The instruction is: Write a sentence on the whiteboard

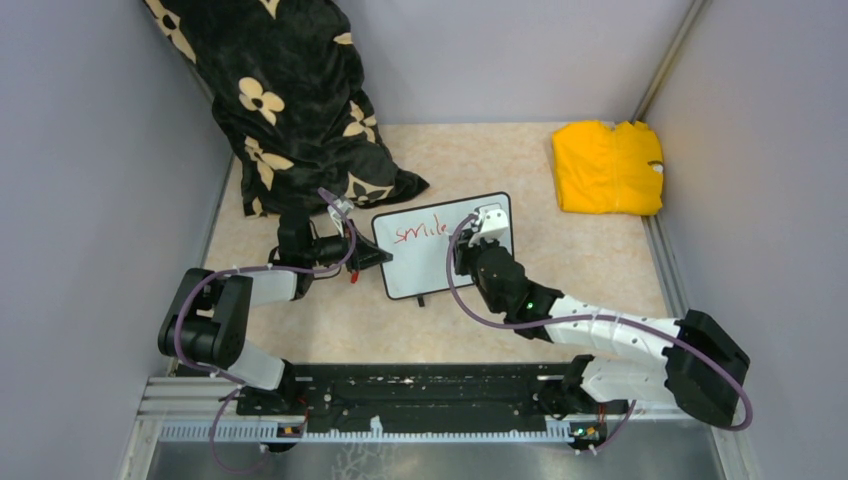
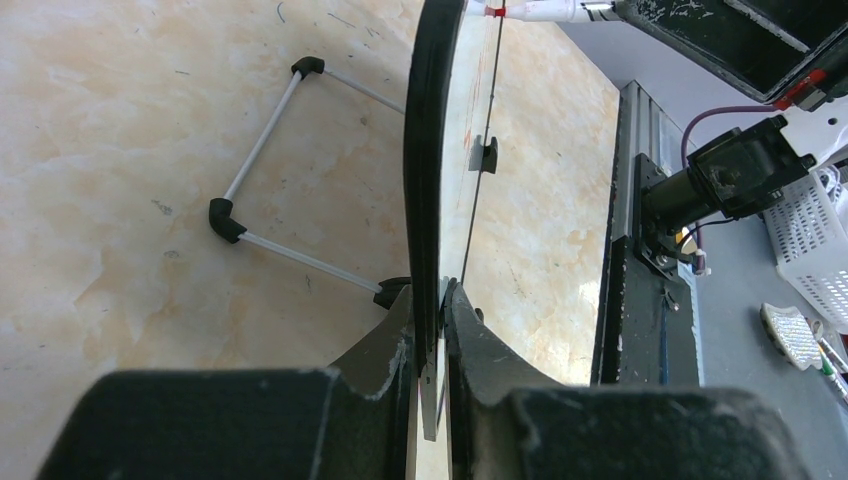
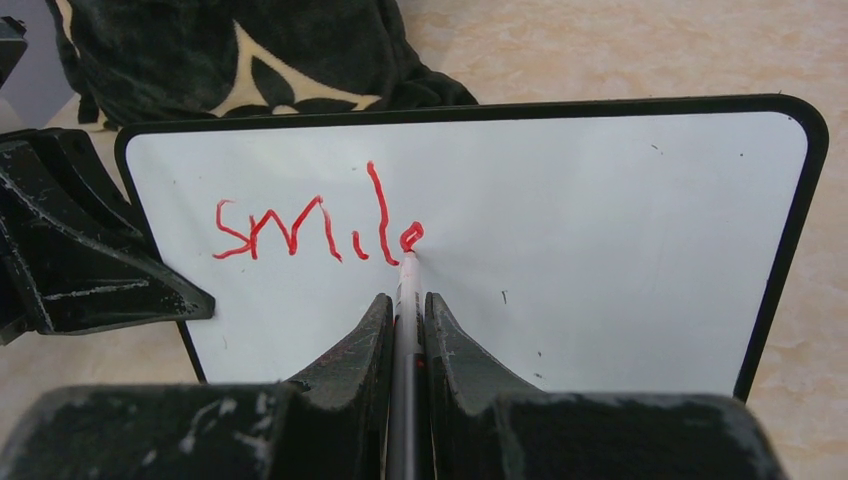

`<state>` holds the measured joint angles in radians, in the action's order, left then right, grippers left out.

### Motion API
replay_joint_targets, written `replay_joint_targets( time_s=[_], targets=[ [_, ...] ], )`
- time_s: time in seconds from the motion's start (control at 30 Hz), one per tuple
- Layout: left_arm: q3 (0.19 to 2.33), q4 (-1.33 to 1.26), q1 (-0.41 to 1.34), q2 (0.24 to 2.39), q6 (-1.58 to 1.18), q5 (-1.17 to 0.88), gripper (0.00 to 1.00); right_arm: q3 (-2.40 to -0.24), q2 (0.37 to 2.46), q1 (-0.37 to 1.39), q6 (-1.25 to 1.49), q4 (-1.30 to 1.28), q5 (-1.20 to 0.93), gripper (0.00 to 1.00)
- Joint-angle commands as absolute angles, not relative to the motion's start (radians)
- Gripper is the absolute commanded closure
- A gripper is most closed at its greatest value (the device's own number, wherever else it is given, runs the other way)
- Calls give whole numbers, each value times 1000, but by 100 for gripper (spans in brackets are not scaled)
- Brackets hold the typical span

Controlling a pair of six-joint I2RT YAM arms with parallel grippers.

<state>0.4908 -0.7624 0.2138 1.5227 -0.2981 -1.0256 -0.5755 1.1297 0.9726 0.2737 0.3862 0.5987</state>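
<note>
The whiteboard stands propped on the table, white with a thin black frame. Red letters of the sentence read "smile" along its upper left. My left gripper is shut on the whiteboard's left edge, which runs edge-on between its fingers. My right gripper is shut on a marker, whose red tip touches the board at the end of the "e". In the top view the right gripper is over the board's upper right.
A black pillow with cream flowers lies behind the board on the left. A folded yellow cloth sits at the back right. The board's wire stand rests on the tabletop behind it. Grey walls close in both sides.
</note>
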Motion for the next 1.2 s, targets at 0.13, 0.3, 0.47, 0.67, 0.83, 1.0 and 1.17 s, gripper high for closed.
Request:
replay_joint_targets(
  time_s=[0.13,0.3,0.47,0.67,0.83,1.0,1.17],
  targets=[
    [497,-720,224,1546,-239,-999,100,-561,1090,962,278,366,657,100],
    [497,-721,224,1547,-239,-999,100,-556,1075,960,276,368,688,100],
    [497,-721,224,1545,-238,-999,100,-552,1043,961,272,389,660,100],
    [497,-719,225,1545,-238,-999,100,-563,1006,962,265,425,570,100],
    [498,-719,225,1545,-236,-999,100,-604,1041,983,248,446,529,100],
    [499,-718,227,1547,-234,-1001,100,-634,1093,988,246,472,517,100],
    [500,-713,229,1547,-231,-1001,100,-654,1122,987,247,497,504,100]
  ],
)
